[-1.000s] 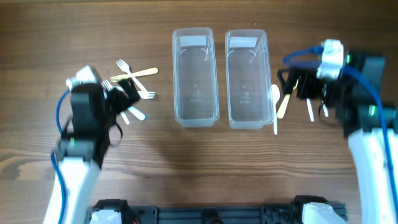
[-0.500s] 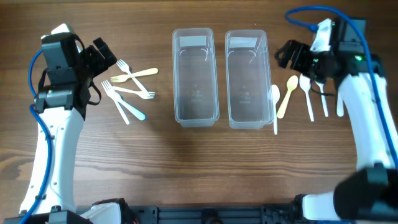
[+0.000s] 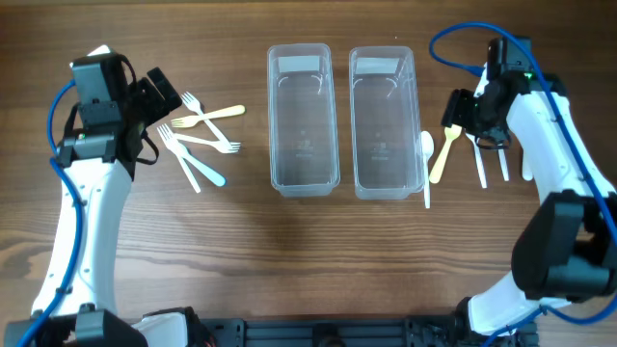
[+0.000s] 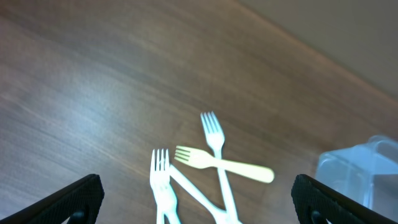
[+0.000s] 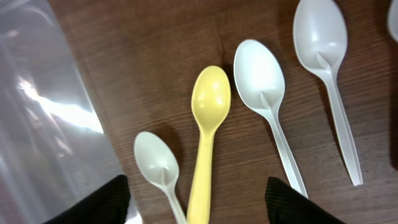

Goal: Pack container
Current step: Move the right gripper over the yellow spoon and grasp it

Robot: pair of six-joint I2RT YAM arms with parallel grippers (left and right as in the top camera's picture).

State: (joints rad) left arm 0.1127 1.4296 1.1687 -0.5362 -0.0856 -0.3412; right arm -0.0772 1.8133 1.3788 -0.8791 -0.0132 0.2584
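Two clear containers (image 3: 302,178) stand side by side, just apart, at the middle of the wooden surface (image 3: 289,260), their long sides running near to far. Toward the left edge, forks (image 4: 163,180) lie crossed in a loose heap with a yellow fork (image 4: 224,165) farthest, and the left fingers (image 4: 68,199) hang over them spread wide, holding nothing. Toward the right edge, spoons (image 5: 264,87) lie in a row just beside the right container, bowls pointing far, and the right fingers (image 5: 99,202) are spread either side of the yellow spoon (image 5: 208,112), pinching nothing.
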